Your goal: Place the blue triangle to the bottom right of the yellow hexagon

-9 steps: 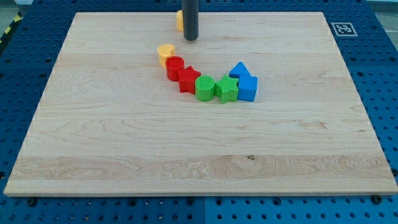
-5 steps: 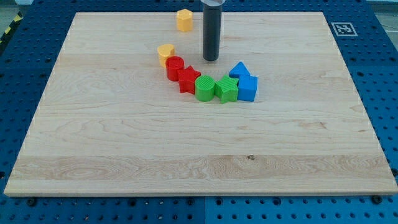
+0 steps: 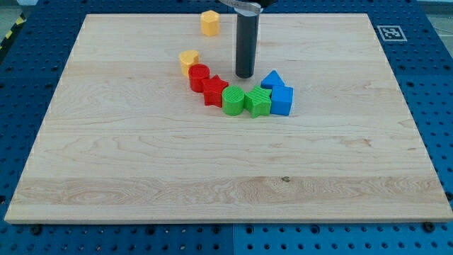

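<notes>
camera view: wooden board on a blue pegboard table; a fiducial marker sits at the board's 1 o'clock corner. my tip is down on the board, a plain rod with no jaws, so it neither opens nor closes and holds nothing. it stands just at 10 o'clock of the blue triangle, near it with a small gap, and at 12 o'clock of the green blocks. the blue triangle lies right of board centre toward the view's top, touching the blue cube at its 6 o'clock. the yellow hexagon sits alone near the view's top edge, at about 10 o'clock from the tip, well apart from the triangle. an arc of blocks runs from 10 o'clock to 4 o'clock: yellow heart, red cylinder, red star, a green block, a second green block, then the blue cube, each touching or just beside the next.
</notes>
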{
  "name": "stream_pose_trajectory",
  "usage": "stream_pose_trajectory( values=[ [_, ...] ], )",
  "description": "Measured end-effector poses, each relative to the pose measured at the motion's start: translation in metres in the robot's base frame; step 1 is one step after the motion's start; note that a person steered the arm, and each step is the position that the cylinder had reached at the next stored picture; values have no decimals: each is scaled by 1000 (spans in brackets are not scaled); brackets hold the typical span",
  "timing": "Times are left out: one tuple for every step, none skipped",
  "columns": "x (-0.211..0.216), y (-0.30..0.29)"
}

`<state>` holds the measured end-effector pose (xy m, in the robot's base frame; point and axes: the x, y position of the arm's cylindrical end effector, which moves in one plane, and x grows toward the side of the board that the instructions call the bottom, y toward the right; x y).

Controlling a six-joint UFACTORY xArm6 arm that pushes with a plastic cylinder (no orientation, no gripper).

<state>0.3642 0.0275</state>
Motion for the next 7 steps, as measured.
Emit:
stream_pose_trajectory(
  values=[
    [10, 0],
    [11, 14],
    [11, 47],
    [12, 87],
    [12, 122],
    [29, 137],
    [54, 133]
  ],
)
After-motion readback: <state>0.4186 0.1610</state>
